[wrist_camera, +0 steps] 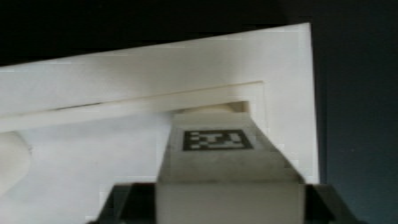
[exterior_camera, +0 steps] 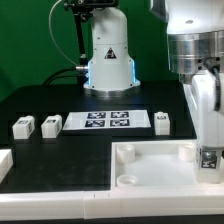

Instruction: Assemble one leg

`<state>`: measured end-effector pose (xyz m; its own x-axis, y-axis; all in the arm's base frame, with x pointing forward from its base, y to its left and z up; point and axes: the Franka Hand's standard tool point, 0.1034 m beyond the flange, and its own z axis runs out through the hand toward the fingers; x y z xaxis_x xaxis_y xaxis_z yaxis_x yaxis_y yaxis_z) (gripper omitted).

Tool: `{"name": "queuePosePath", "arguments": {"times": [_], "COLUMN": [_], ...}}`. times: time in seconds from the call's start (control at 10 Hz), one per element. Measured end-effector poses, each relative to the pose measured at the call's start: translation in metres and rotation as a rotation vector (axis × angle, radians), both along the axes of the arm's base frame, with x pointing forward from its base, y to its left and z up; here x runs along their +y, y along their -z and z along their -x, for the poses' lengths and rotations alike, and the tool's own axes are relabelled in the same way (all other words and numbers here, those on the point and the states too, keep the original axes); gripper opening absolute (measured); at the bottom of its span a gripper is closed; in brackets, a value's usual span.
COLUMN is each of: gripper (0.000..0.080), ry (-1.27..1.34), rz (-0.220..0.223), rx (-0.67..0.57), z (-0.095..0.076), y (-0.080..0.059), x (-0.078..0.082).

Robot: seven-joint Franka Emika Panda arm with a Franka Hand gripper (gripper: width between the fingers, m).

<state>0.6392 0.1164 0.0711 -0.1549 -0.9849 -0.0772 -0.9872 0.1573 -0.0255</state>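
My gripper point(exterior_camera: 207, 140) is at the exterior view's right, shut on a leg point(exterior_camera: 208, 156), a small white block with a square marker tag. It holds the leg upright over the right part of the large white tray point(exterior_camera: 150, 160). In the wrist view the leg point(wrist_camera: 217, 150) sits between my dark fingers point(wrist_camera: 128, 205) with its tag facing the camera, and its far end is at a corner of the tray point(wrist_camera: 107, 110). Whether it touches the tray I cannot tell. Three more legs lie on the black table: two at the left point(exterior_camera: 22, 127) point(exterior_camera: 50, 125) and one right of centre point(exterior_camera: 162, 121).
The marker board point(exterior_camera: 107, 121) lies flat between the loose legs. The robot's white base point(exterior_camera: 108, 55) stands at the back. A white piece point(exterior_camera: 5, 165) shows at the left edge. A round socket point(exterior_camera: 127, 181) shows in the tray's near left corner.
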Motion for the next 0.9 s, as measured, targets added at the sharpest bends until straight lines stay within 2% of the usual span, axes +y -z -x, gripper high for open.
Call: {"name": "queuePosePath", "arguments": {"times": [0.2, 0.3, 0.4, 0.5, 0.7, 0.8, 0.9], "gripper": [0.0294, 0.0504, 0.0504, 0.0618, 0.064, 0.0648, 0.0648], "ry": [-0.087, -0.362, -0.424, -0.527, -0.761, -0.912, -1.105], "rz": [0.007, 0.021, 0.022, 0.026, 0.036, 0.055, 0.094], "rx": [-0.006, -0.028, -0.031, -0.036, -0.052, -0.05, -0.048], "z": [0.0, 0.003, 0.005, 0.005, 0.005, 0.005, 0.003], "y": [0.001, 0.003, 0.002, 0.003, 0.003, 0.003, -0.001], "x": [-0.002, -0.008, -0.006, -0.006, -0.008, -0.005, 0.005]}}
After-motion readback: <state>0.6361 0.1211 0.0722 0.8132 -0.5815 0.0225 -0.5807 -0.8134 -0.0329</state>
